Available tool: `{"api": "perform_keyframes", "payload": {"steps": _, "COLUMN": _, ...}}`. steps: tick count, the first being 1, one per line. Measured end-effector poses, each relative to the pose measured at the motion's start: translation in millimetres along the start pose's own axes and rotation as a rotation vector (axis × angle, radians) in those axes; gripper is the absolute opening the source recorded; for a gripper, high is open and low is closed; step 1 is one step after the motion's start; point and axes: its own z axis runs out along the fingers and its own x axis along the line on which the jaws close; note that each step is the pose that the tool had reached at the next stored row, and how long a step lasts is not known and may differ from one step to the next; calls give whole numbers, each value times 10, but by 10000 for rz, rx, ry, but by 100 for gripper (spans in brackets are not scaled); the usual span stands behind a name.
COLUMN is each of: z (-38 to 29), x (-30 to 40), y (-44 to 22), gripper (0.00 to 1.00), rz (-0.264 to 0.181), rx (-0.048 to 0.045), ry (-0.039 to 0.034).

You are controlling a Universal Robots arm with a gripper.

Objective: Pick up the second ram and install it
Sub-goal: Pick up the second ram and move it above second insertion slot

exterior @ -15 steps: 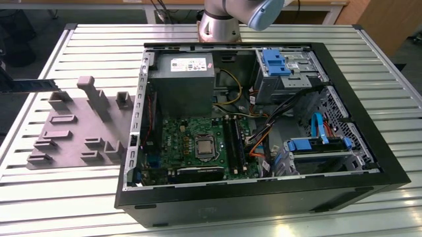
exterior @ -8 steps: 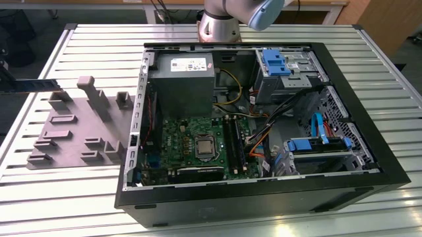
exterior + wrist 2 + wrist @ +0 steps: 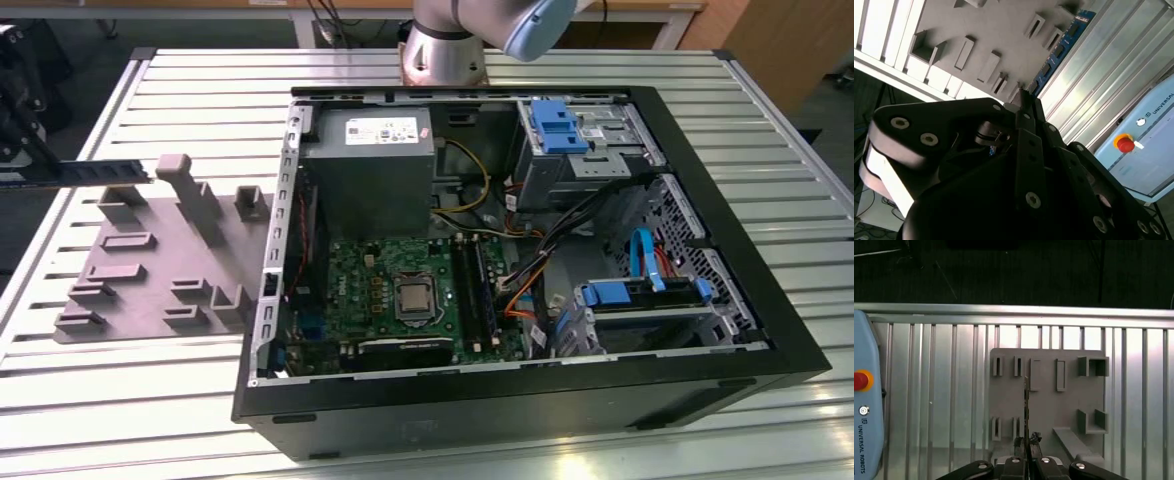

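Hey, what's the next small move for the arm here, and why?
Probably swing toward the open computer case: the tool appears shut on the second ram, above the gray holder plate, apart from the motherboard.

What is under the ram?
The grey slotted holder, lying on the table. The ram and the gripper holding it cover a strip of the holder.

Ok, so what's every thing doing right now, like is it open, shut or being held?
gripper: shut on the memory stick.
memory stick: held around its middle, outside the computer case.
computer case: lying on its side, cover off, insides showing.
grey holder board: flat on the table.
red button: can't tell if it's pressed.
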Motion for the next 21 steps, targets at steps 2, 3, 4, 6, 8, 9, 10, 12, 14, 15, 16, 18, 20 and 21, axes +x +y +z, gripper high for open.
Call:
{"api": "perform_keyframes", "payload": {"steps": 2, "z": -1, "x": 0, "y": -39, "gripper": 14, "rz": 0, "rx": 0, "ry": 1}}
{"api": "perform_keyframes", "payload": {"steps": 3, "z": -1, "x": 0, "y": -60, "gripper": 14, "rz": 0, "rx": 0, "ry": 1}}
{"api": "perform_keyframes", "payload": {"steps": 4, "z": -2, "x": 0, "y": -78, "gripper": 14, "rz": 0, "rx": -1, "ry": 1}}
{"api": "perform_keyframes", "payload": {"steps": 6, "z": -2, "x": 0, "y": -111, "gripper": 14, "rz": 0, "rx": 0, "ry": 0}}
{"api": "perform_keyframes", "payload": {"steps": 8, "z": -2, "x": 0, "y": -115, "gripper": 14, "rz": 0, "rx": 0, "ry": 0}}
{"api": "perform_keyframes", "payload": {"steps": 9, "z": -2, "x": 0, "y": -115, "gripper": 14, "rz": 1, "rx": 0, "ry": 0}}
{"api": "perform_keyframes", "payload": {"steps": 10, "z": -2, "x": 0, "y": -116, "gripper": 14, "rz": 1, "rx": 0, "ry": 1}}
{"api": "perform_keyframes", "payload": {"steps": 12, "z": -8, "x": 0, "y": -116, "gripper": 14, "rz": 1, "rx": -2, "ry": 1}}
{"api": "perform_keyframes", "payload": {"steps": 14, "z": -25, "x": -3, "y": -117, "gripper": 14, "rz": -1, "rx": -1, "ry": 5}}
{"api": "perform_keyframes", "payload": {"steps": 15, "z": -36, "x": -4, "y": -116, "gripper": 14, "rz": -1, "rx": 0, "ry": 6}}
{"api": "perform_keyframes", "payload": {"steps": 16, "z": -51, "x": -6, "y": -116, "gripper": 14, "rz": 0, "rx": 0, "ry": 6}}
{"api": "perform_keyframes", "payload": {"steps": 18, "z": -63, "x": -7, "y": -116, "gripper": 14, "rz": 0, "rx": 2, "ry": 5}}
{"api": "perform_keyframes", "payload": {"steps": 20, "z": -64, "x": -9, "y": -122, "gripper": 14, "rz": 0, "rx": 0, "ry": 7}}
{"api": "perform_keyframes", "payload": {"steps": 21, "z": -65, "x": -9, "y": -134, "gripper": 14, "rz": 1, "rx": -2, "ry": 8}}
